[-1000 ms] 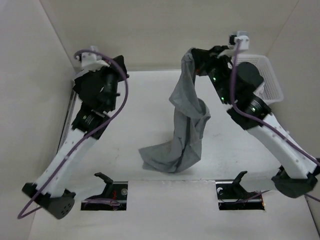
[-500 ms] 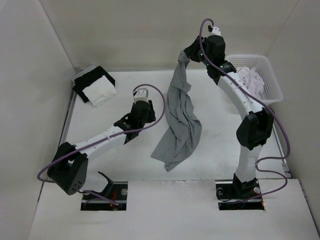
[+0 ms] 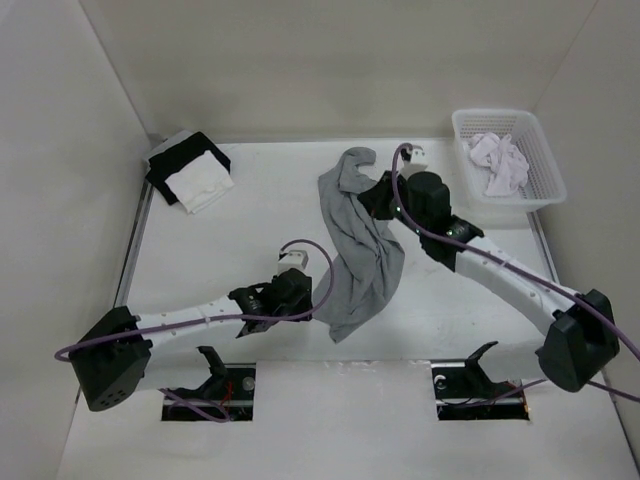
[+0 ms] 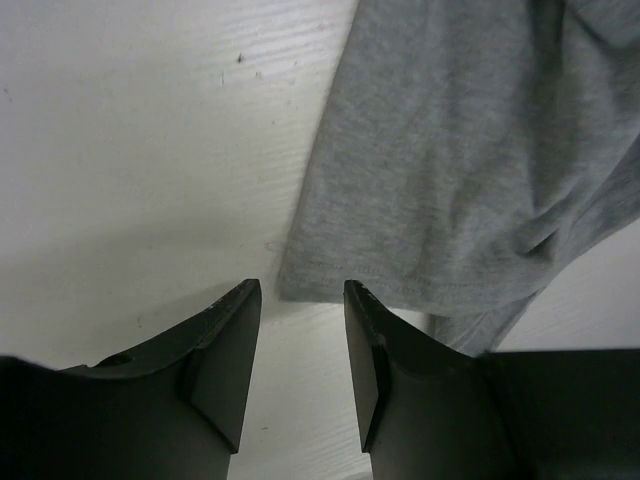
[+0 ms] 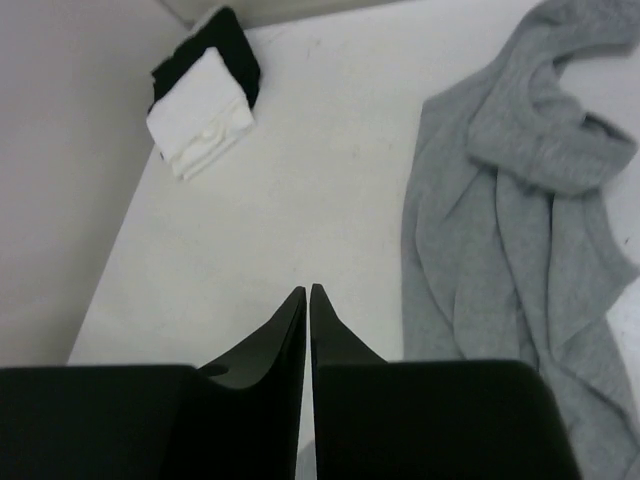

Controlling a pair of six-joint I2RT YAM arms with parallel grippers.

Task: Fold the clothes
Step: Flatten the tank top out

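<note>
The grey shirt (image 3: 355,240) lies crumpled in a long strip on the middle of the worktop (image 3: 250,220). The left tool (image 4: 298,292) stands part open and empty at the shirt's near hem. The right tool (image 5: 307,292) is pinched together, holding nothing.

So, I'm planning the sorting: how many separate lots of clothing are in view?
3: the grey shirt crumpled in the middle; the black-and-white stack at the far left corner; the white garment in the basket, far right. More pieces may hide in stack or basket.
</note>
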